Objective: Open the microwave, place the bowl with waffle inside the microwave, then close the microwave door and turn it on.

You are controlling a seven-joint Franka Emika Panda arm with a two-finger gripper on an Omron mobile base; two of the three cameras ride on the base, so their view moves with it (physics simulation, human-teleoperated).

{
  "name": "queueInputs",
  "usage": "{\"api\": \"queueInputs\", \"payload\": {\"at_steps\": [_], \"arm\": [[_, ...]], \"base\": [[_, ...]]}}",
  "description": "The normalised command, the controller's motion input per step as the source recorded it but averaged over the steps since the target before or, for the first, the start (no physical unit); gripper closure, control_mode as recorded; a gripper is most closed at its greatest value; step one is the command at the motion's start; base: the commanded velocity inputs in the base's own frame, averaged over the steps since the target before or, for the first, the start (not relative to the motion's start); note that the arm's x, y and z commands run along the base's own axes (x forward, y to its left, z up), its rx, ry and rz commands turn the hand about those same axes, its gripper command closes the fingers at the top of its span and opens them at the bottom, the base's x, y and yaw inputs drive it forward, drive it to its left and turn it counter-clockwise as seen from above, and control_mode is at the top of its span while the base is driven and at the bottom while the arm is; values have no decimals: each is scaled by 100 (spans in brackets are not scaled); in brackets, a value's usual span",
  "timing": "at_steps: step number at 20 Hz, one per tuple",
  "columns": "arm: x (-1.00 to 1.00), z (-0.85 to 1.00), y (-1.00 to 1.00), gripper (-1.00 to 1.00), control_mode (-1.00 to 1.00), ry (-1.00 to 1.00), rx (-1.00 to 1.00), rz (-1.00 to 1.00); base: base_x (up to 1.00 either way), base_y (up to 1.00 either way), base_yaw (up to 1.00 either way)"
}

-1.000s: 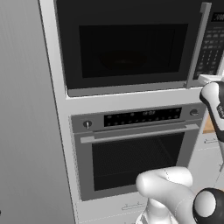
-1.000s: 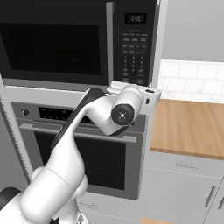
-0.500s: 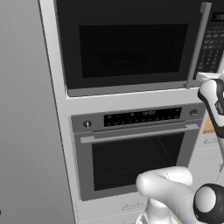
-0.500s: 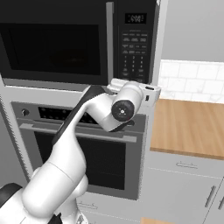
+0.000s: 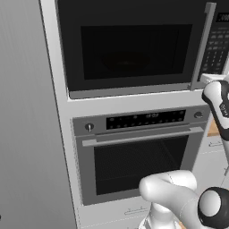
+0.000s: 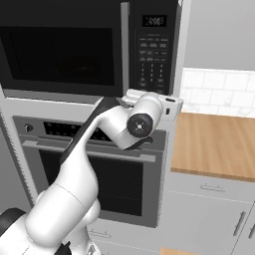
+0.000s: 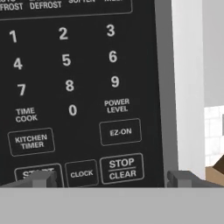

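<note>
Wooden counter (image 6: 214,144) rightward, oven (image 5: 138,152) beneath microwave (image 5: 129,49) — pincer (image 7: 109,178) spread before keypad (image 7: 70,87).

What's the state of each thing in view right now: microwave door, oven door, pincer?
microwave door: shut, flush with the front.
oven door: shut, bar handle level.
pincer: open, empty, tips close in front of the keypad, spanning the bottom button row from START past STOP/CLEAR.
microwave: door closed, display lit but unreadable; a bowl shape faintly discernible through the dark window.

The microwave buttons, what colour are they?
Black keypad with white numbers, clearest in the hand view.
</note>
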Motion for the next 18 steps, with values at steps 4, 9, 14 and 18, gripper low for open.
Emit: {"api": "queueInputs", "payload": {"at_steps": [4,9,14,18], "arm": [[12,0,0,-100,-100,0,0,0],[2,-6,0,-100,-100,0,0,0],[2,-9,7,-100,-100,0,-1,0],[-23,9,0,-100,-100,0,0,0]], "base": [[0,0,0],[0,0,0],[0,0,0],[0,0,0]]}}
